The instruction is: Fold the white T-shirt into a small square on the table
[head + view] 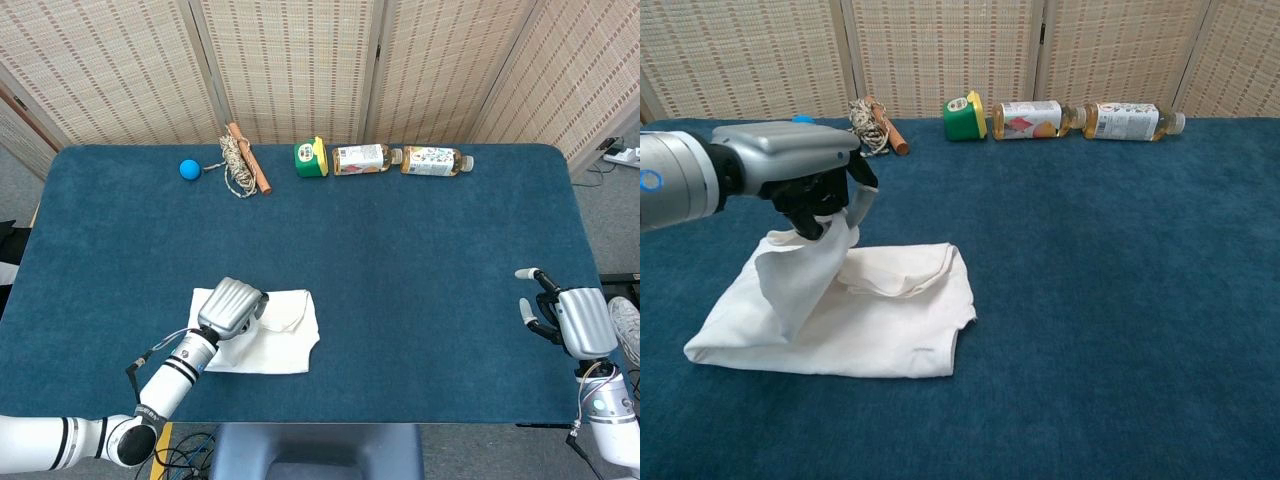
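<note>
The white T-shirt [875, 320] lies near the counter's [420, 240] front-left, its left end lifted and pinched by the left hand [805, 175]. To fold neatly, lay that end flush over the right edge. The right hand [570, 318] hovers empty, fingers spread.

A desk [420, 240] with a dark blue cloth top carries a row of small things along its far edge. At about eleven o'clock lies a blue ball [189, 169], and just beside it a bundle of twine [237, 165] against a brown stick [250, 160]. Toward twelve o'clock a green container with a yellow lid [311, 158] lies on its side, then two bottles of amber drink [366, 159] [435, 160], lying end to end. Woven folding screens [300, 60] stand behind the desk.
</note>
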Robot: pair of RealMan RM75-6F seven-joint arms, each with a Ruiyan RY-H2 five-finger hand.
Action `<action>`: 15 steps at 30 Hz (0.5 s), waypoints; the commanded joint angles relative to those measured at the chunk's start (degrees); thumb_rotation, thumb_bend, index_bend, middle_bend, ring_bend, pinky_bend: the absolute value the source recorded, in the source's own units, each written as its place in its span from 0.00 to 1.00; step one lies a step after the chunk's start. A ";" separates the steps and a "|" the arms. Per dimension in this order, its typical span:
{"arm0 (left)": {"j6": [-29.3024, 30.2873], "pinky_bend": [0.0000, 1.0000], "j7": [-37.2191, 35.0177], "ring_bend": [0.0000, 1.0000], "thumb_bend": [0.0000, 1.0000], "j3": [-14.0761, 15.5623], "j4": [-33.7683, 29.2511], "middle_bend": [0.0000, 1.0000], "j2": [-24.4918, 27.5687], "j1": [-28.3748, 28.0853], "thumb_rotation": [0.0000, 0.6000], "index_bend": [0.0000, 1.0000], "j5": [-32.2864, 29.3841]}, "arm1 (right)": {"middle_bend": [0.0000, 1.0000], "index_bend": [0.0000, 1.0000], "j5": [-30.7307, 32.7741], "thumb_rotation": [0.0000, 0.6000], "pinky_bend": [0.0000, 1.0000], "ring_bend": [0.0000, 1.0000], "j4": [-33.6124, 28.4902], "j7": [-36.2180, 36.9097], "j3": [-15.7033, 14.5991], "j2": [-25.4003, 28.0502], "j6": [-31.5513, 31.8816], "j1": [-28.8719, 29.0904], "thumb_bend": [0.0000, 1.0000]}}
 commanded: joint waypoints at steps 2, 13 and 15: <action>0.57 0.96 2.55 0.82 0.53 0.03 0.68 0.93 -2.33 -2.14 1.00 0.62 -2.95 | 0.97 0.33 0.08 1.00 1.00 1.00 0.06 0.07 -0.01 0.07 -0.08 -0.10 0.45; 2.76 0.97 6.14 0.82 0.52 -0.33 4.13 0.92 -8.80 -6.19 1.00 0.60 -8.99 | 0.97 0.33 0.38 1.00 1.00 1.00 0.35 0.32 -0.03 0.22 0.04 -0.68 0.45; 3.24 0.97 6.46 0.82 0.52 -0.63 4.53 0.92 -9.59 -6.71 1.00 0.60 -9.77 | 0.97 0.33 0.42 1.00 1.00 1.00 0.45 0.43 -0.06 0.22 0.03 -0.77 0.45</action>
